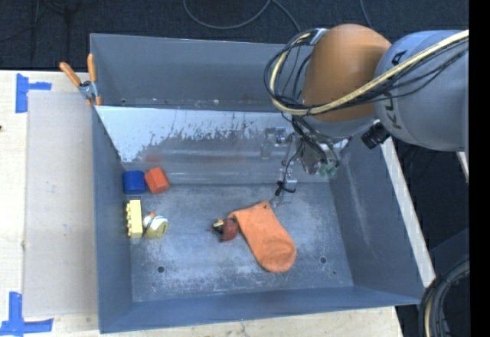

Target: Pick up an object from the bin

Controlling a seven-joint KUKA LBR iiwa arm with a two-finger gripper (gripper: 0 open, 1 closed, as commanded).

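My gripper (289, 181) hangs under the arm's orange cover at the bin's right middle, close to the back wall. Its lower end reaches down to just above the upper corner of an orange cloth (265, 240); I cannot make out whether they touch. The cloth lies crumpled on the bin floor, stretching toward the front right. A small dark brown and red thing (224, 230) rests against the cloth's left edge.
At the bin's left side lie a blue block (134, 181) and an orange block (157, 180) side by side. In front of them are a yellow brick (135, 218) and a small yellow-white round thing (157, 227). The arm and its cables overhang the right rear corner.
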